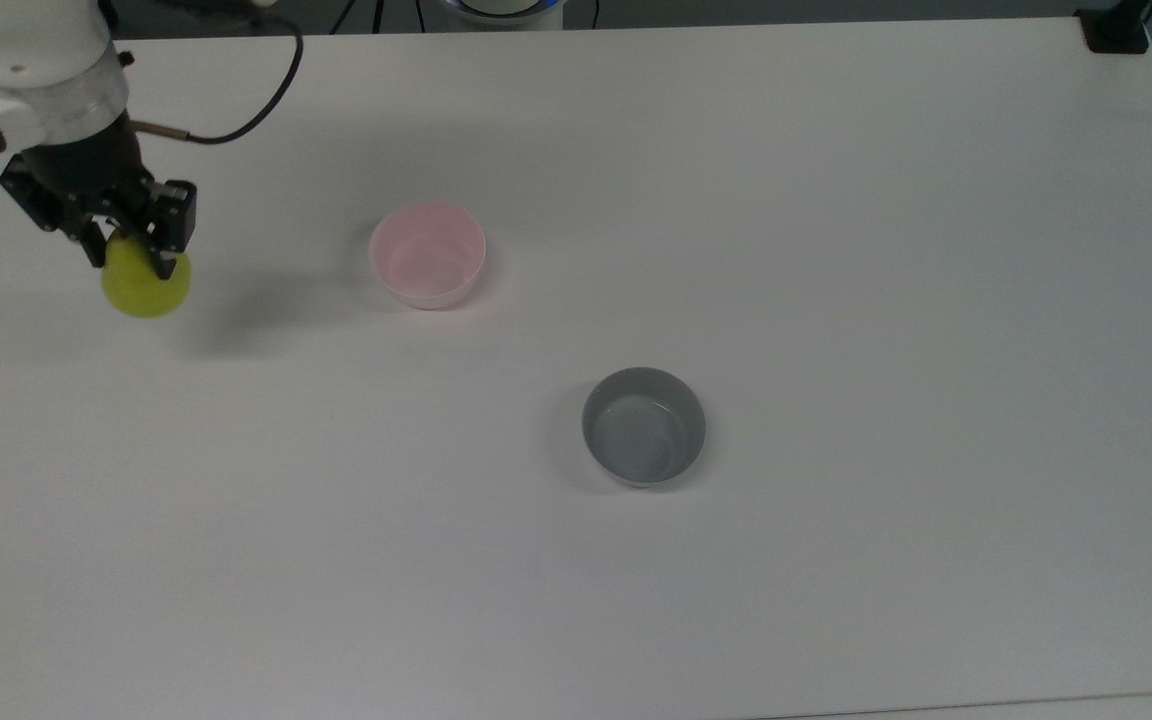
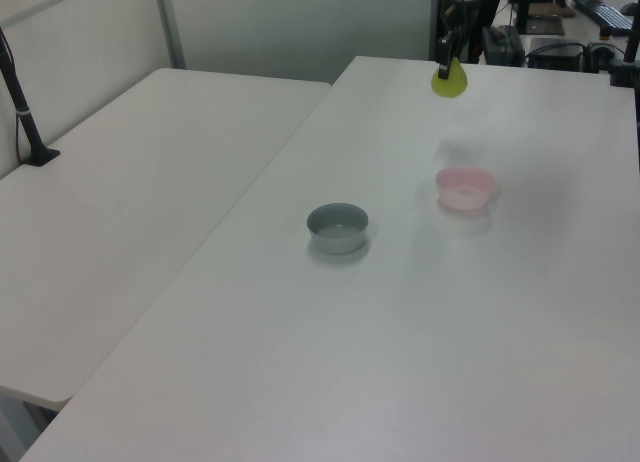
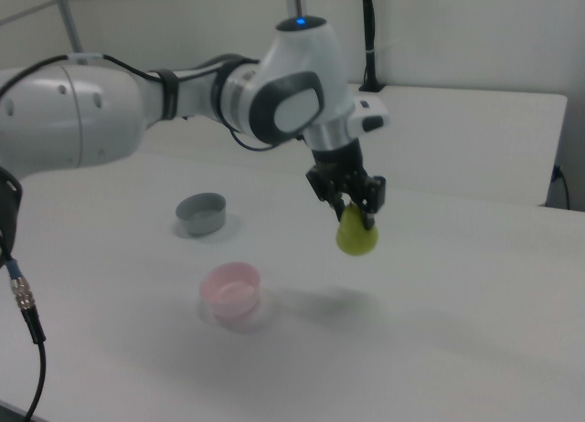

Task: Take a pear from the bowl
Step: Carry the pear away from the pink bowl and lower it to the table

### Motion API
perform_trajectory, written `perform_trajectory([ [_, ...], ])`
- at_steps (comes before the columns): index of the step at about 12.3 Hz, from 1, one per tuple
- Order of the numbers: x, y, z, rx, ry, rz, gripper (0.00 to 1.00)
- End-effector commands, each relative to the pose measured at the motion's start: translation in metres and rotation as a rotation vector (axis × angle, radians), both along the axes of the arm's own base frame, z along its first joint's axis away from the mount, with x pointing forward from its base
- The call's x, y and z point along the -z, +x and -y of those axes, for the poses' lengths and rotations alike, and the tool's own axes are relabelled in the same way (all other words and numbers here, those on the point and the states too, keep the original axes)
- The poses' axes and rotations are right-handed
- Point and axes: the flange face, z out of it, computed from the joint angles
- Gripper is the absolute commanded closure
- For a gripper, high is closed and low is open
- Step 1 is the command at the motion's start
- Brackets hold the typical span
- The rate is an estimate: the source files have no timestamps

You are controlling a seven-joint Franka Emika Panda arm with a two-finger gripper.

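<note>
The black two-finger pincer [image 1: 128,262] grips the small yellow-green pear [image 1: 146,287] aloft, the empty pale pink bowl [image 1: 427,254] well aside; lift looks done, only setting it down remains.

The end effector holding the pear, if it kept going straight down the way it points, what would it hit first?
Probably bare table. The end effector points down, shut on the pear, which hangs above its shadow on the tabletop. The pink bowl sits off to the right view's left, so the pear's bottom would touch first.
</note>
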Motion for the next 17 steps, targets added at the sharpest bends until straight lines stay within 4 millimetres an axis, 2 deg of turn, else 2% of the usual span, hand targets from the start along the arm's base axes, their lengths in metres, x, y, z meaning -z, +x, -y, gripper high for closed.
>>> perform_trajectory([
  [1, 0.038, 0.006, 0.031, -0.072, 0.023, -0.001, 0.87],
  [2, 0.051, 0.006, 0.036, -0.101, 0.022, -0.022, 0.87],
  [4, 0.058, 0.001, 0.05, -0.14, 0.022, -0.035, 0.87],
  [8, 0.087, 0.002, 0.064, -0.148, 0.047, -0.055, 0.87],
  [13, 0.102, 0.004, 0.064, -0.139, 0.07, -0.05, 0.84],
  [14, 0.104, 0.004, 0.063, -0.139, 0.069, -0.049, 0.79],
  [15, 0.105, 0.004, 0.063, -0.135, 0.069, -0.049, 0.66],
  [16, 0.104, 0.004, 0.064, -0.132, 0.069, -0.047, 0.38],
  [17, 0.104, 0.003, 0.064, -0.136, 0.063, -0.051, 0.2],
])
